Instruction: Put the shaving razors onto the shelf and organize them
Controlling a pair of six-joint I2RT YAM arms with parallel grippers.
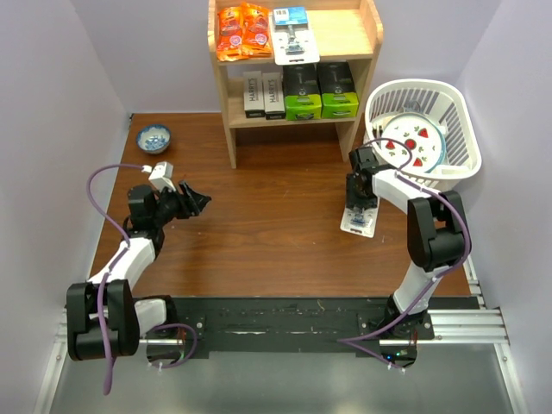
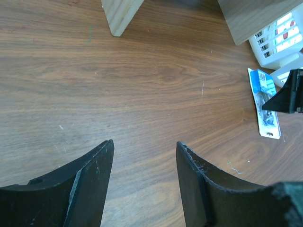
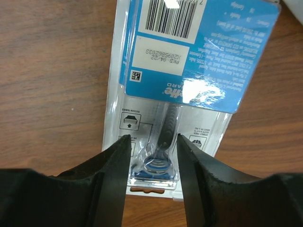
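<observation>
The wooden shelf point(image 1: 358, 39) stands at the back. One blister-card razor pack point(image 1: 293, 36) lies on its top board. On the lower board stand two black boxes with lime-green ends point(image 1: 320, 90) and two HARRY'S boxes point(image 1: 254, 93). A second blister card point(image 1: 360, 222) lies flat on the table, back side up point(image 3: 189, 52); it also shows in the left wrist view point(image 2: 265, 101). My right gripper point(image 3: 152, 142) is open right over it, its jaws on either side of the razor's bubble point(image 3: 158, 165). My left gripper point(image 2: 144, 144) is open and empty above bare table at the left point(image 1: 194, 203).
Orange snack packets point(image 1: 242, 31) lie on the shelf's top board. A white slatted basket point(image 1: 453, 112) holding a strawberry plate point(image 1: 412, 141) stands right of the shelf. A small blue bowl point(image 1: 154, 138) sits at the back left. Shelf legs point(image 2: 120, 14) touch the table.
</observation>
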